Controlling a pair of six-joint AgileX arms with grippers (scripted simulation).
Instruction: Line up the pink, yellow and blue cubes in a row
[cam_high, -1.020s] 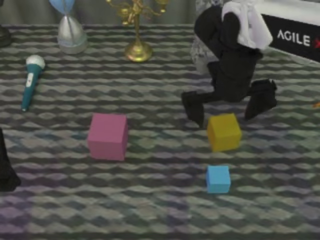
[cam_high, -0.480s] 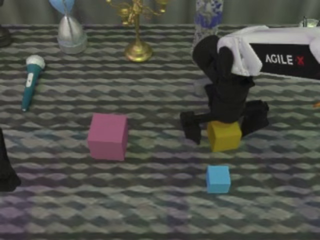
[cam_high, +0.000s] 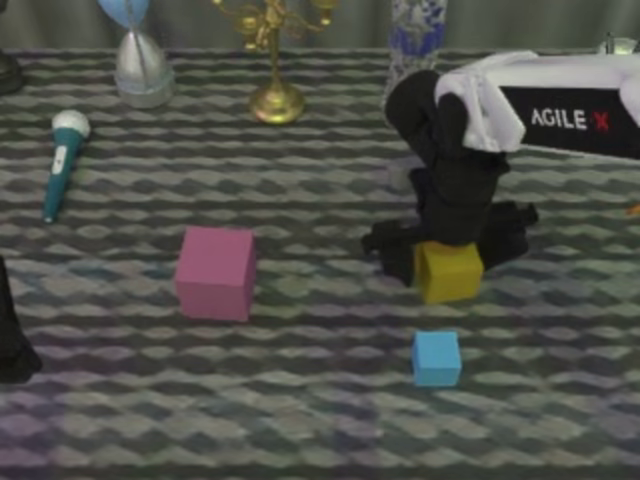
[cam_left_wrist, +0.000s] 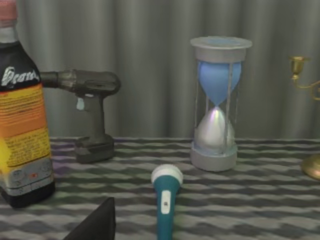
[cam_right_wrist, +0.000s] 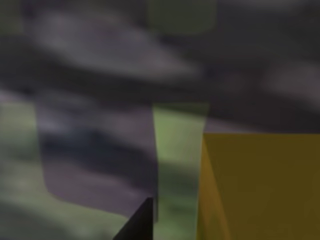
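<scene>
The yellow cube (cam_high: 450, 275) sits right of the table's middle. My right gripper (cam_high: 452, 250) is down over it, open, one finger on either side of the cube. In the right wrist view a strip of cloth shows between one fingertip (cam_right_wrist: 141, 224) and the yellow cube (cam_right_wrist: 260, 185). The pink cube (cam_high: 215, 272) stands to the left, level with the yellow one. The small blue cube (cam_high: 437, 358) lies just in front of the yellow one. My left gripper (cam_high: 12, 350) is parked at the left edge, open, with one finger (cam_left_wrist: 97, 225) showing in its wrist view.
A teal microphone (cam_high: 62, 160) lies at the back left. An hourglass (cam_high: 140, 55), a gold candelabra (cam_high: 275, 60) and a patterned vase (cam_high: 415, 30) stand along the back. The left wrist view also shows a drill (cam_left_wrist: 90, 115) and a dark bottle (cam_left_wrist: 22, 125).
My right gripper has come down from behind the yellow cube to straddle it, and its fingers have drawn in towards the cube's sides. The cubes have not moved.
</scene>
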